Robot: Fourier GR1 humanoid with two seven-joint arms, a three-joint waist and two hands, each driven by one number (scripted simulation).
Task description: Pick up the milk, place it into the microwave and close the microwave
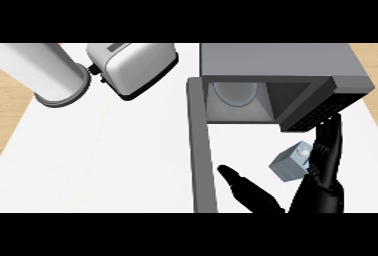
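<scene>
The small pale blue-grey milk carton [289,164] sits tilted in front of the open grey microwave [284,65], below its dark keypad panel [322,111] and to the right of the swung-out grey microwave door [198,145], which runs down toward the view's lower edge. The black right hand [323,165] rises just beside the carton on its right, its long fingers [329,135] held straight and pointing up toward the keypad; their side appears to touch the carton, but I cannot tell for sure. The thumb [240,184] is spread wide to the left, well apart from the carton, so nothing is curled round it. Inside the microwave's cavity a round pale glass turntable [236,94] shows. Farther left on the white counter top [96,155] stand a white toaster [133,62], tilted in the view, and a large white cylinder [44,70].
</scene>
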